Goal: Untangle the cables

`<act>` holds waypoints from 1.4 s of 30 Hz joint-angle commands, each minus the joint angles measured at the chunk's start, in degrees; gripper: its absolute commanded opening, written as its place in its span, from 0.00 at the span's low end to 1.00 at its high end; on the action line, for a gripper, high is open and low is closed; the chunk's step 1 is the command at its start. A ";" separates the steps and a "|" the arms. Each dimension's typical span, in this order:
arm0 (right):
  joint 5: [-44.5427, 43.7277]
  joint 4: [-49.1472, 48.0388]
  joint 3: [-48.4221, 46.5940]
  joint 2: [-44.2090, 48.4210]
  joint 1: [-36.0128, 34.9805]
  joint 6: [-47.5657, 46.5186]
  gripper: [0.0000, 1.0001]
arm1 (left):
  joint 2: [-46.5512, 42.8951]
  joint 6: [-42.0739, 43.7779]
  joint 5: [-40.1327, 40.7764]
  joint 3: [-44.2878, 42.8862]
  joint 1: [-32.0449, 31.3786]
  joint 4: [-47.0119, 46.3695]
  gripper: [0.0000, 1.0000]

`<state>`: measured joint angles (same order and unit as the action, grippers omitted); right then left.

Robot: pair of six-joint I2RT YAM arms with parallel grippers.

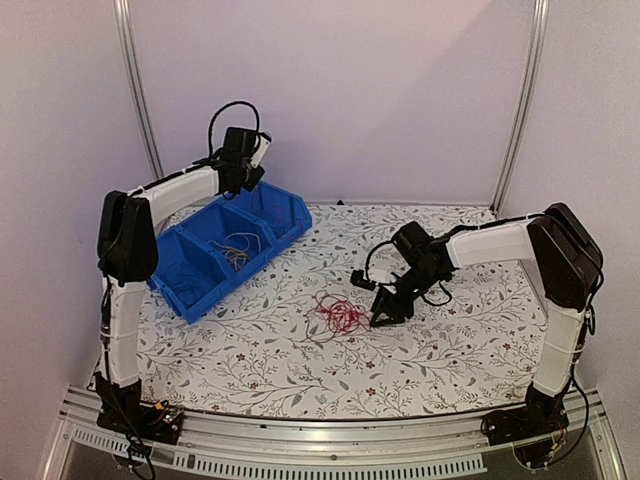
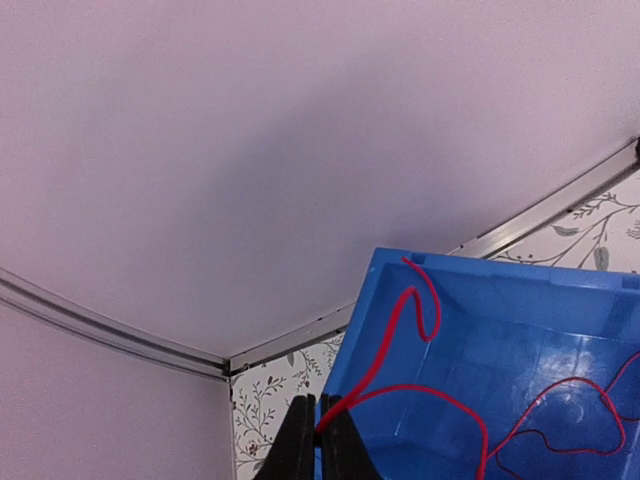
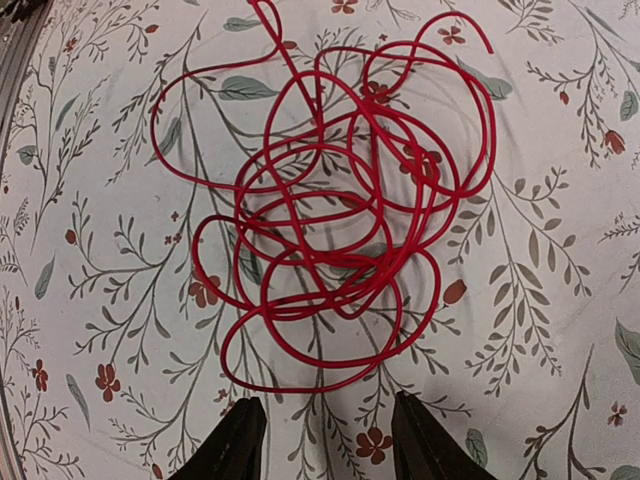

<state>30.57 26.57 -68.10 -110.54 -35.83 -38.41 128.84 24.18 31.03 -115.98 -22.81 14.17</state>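
Pinching a red cable (image 2: 400, 330) between your left fingers (image 2: 298, 445), you are holding it over the blue bin (image 2: 520, 290), likely for sorting; your right fingers (image 3: 238, 445) are hovering apart beside the red tangle (image 3: 330, 230) on the tabletop (image 3: 560, 300), poised to grasp.

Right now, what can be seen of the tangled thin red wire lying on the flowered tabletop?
The tangled thin red wire is smooth and glossy and looks plastic-coated. It seems to be a single strand, heaped into many loose, overlapping loops and crossings, with a free end curling out on the side away from the right gripper. It lies flat near the middle of the flowered tabletop, and only the tabletop touches it. The gripper hangs close beside it, jaws apart, holding nothing.
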 commanded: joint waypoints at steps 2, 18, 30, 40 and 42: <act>0.02 0.44 -1.36 -0.35 0.24 -0.26 0.47 | -2.96 3.18 4.15 -2.10 2.47 -2.77 0.00; -0.82 0.59 -1.45 -0.80 0.23 -0.26 0.47 | -13.83 2.83 3.33 -5.78 4.73 -10.34 0.00; -1.25 0.94 -1.52 -1.23 0.24 -0.43 0.46 | -12.30 6.04 7.21 -3.68 4.89 -12.90 0.00; -1.15 1.07 -1.71 -2.02 0.24 -0.43 0.46 | -17.98 15.93 6.01 -4.06 7.24 -26.90 0.00; -1.08 1.16 -1.74 -2.33 0.24 -0.51 0.46 | -18.74 15.34 4.37 -3.71 7.25 -27.26 0.00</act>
<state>29.58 26.96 -68.34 -111.24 -35.83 -38.44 114.93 37.39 37.63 -120.01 -16.47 -5.69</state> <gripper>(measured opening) 0.457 0.001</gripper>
